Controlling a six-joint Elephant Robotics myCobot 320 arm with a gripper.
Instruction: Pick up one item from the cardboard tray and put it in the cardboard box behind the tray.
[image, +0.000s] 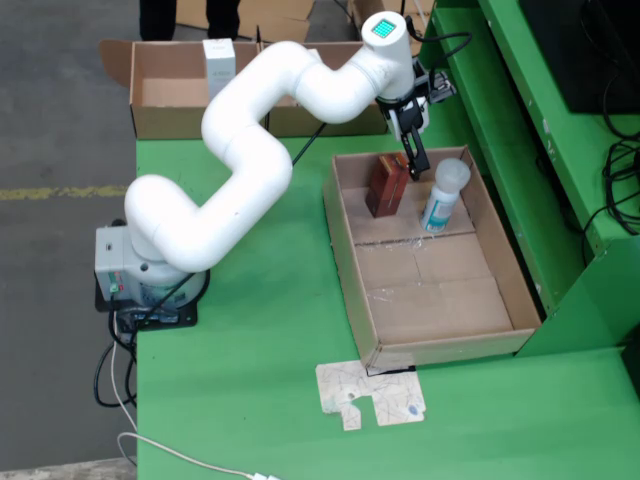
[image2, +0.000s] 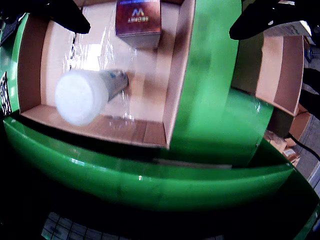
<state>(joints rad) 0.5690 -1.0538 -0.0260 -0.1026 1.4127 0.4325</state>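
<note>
The cardboard tray (image: 500, 290) lies on the green table. At its far end stand a dark red-brown box (image: 388, 185) and a white bottle (image: 443, 195) with a white cap. My gripper (image: 413, 155) hangs just above the tray's far end, between the two items, open and empty. In the wrist view the black fingers (image2: 60, 15) show at the top left and top right, wide apart. The gripper's midpoint (image2: 159, 29) is at the right edge of the red-brown box (image2: 138, 20). The bottle's cap (image2: 80, 97) is below left. The cardboard box (image: 170, 95) stands behind the tray.
A white carton (image: 218, 65) stands in the cardboard box behind. A green raised frame (image: 520, 150) runs along the tray's right side. A flat printed card (image: 370, 393) lies in front of the tray. The arm's base (image: 145, 280) sits at the table's left edge.
</note>
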